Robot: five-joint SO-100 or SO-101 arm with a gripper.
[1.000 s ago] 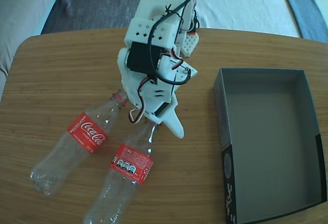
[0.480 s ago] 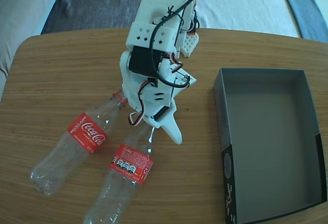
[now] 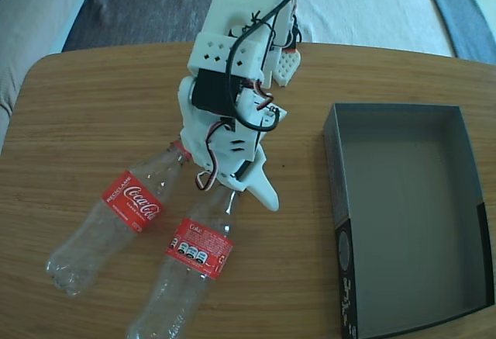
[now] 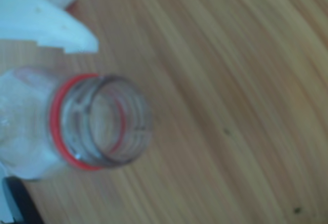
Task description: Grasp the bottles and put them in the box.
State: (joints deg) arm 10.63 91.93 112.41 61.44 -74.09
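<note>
Wrist view puts the gripper (image 4: 48, 101) around the open neck of one bottle (image 4: 97, 124), a white finger (image 4: 51, 29) just above the red neck ring and a dark part at the lower left corner, though whether the jaws actually press the neck cannot be told. From the fixed view, that bottle (image 3: 190, 261) lies on the wooden table (image 3: 93, 114) beside the second bottle (image 3: 116, 211), necks converging under the gripper (image 3: 232, 191). Well apart to the right sits the box (image 3: 411, 215), holding nothing.
</note>
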